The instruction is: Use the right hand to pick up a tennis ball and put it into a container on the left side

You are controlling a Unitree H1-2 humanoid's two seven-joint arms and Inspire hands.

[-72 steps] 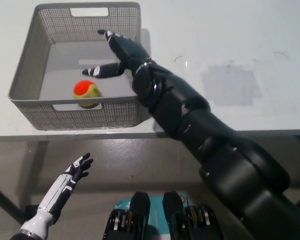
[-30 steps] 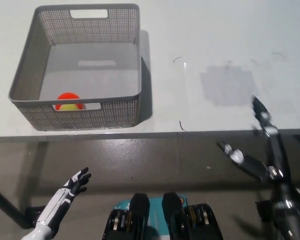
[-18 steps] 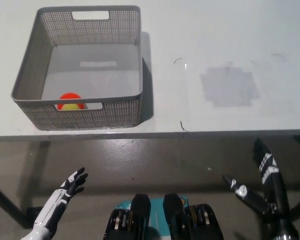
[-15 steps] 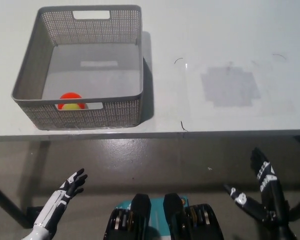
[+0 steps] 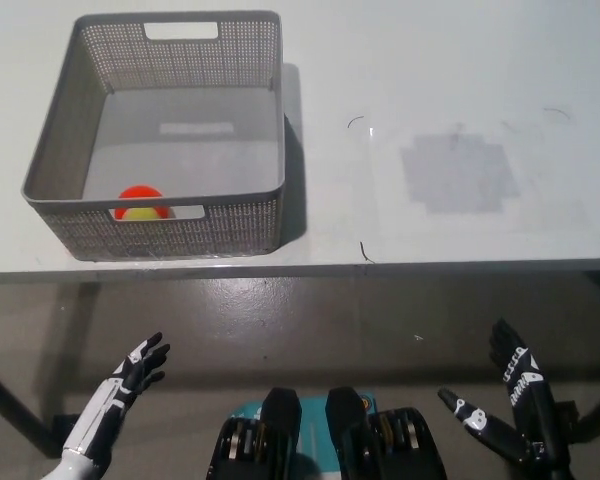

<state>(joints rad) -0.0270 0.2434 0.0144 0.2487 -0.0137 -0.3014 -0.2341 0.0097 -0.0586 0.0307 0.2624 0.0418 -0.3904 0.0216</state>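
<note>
A white table (image 5: pixel 460 60) fills the upper part of the view, its front edge running across the middle, with a grey floor (image 5: pixel 310 320) below it. On the table's left side stands a grey mesh basket (image 5: pixel 245 225) with a handle slot in its far wall. The ball (image 5: pixel 140 201) — orange on top, yellow beneath — lies inside the basket, against the near wall toward the left corner, partly hidden by that wall's rim. To the right of the basket the tabletop carries a faint grey square patch (image 5: pixel 458 172) and a few thin dark marks.

Both hands hang below the table's edge, well apart from the basket and from each other. The white left hand (image 5: pixel 135 365) is at the lower left over the floor, fingers spread and holding nothing. The black right hand (image 5: pixel 505 400) is at the lower right — its fingers are splayed apart, the thumb jutting out to the left, and nothing is in it.
</note>
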